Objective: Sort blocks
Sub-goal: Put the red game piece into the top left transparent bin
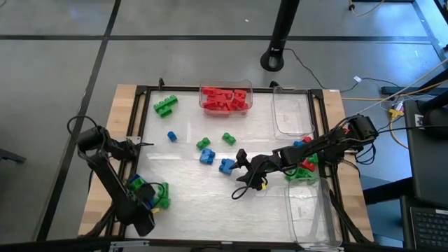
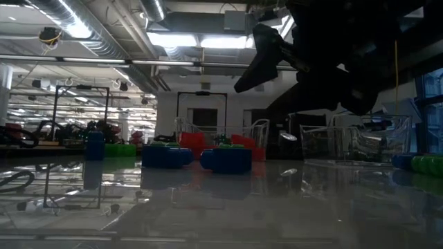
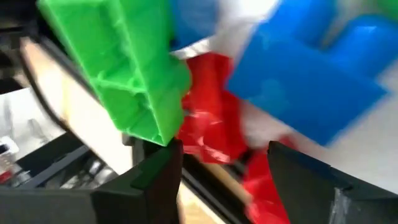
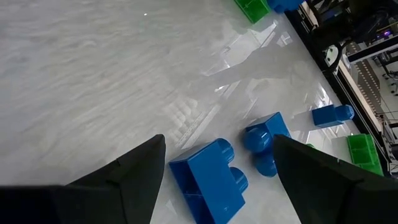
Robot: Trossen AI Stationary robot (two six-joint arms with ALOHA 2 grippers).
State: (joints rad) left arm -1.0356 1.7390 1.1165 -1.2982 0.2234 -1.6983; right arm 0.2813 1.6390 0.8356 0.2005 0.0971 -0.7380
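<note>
The blocks are small studded bricks in red, green and blue. My left gripper (image 1: pixel 147 199) hangs open, pointing steeply down, over a heap of green and blue blocks (image 1: pixel 155 190) at the table's near left. In its wrist view a green block (image 3: pixel 127 68), a blue block (image 3: pixel 311 87) and a red block (image 3: pixel 208 118) fill the picture just beyond the open fingers (image 3: pixel 224 155). My right gripper (image 1: pixel 238 170) stands open at mid-table. A blue block (image 4: pixel 208 177) lies on the table ahead, between its fingers (image 4: pixel 219 142), and a second blue block (image 4: pixel 264 146) lies beside it.
A clear bin of red blocks (image 1: pixel 225 98) stands at the far edge with an empty clear bin (image 1: pixel 292 112) to its right. Another clear bin (image 1: pixel 308 210) is near right. Loose green blocks (image 1: pixel 165 105), (image 1: pixel 229 138) and a blue one (image 1: pixel 171 136) lie about. Mixed blocks (image 1: pixel 304 166) sit under the right arm.
</note>
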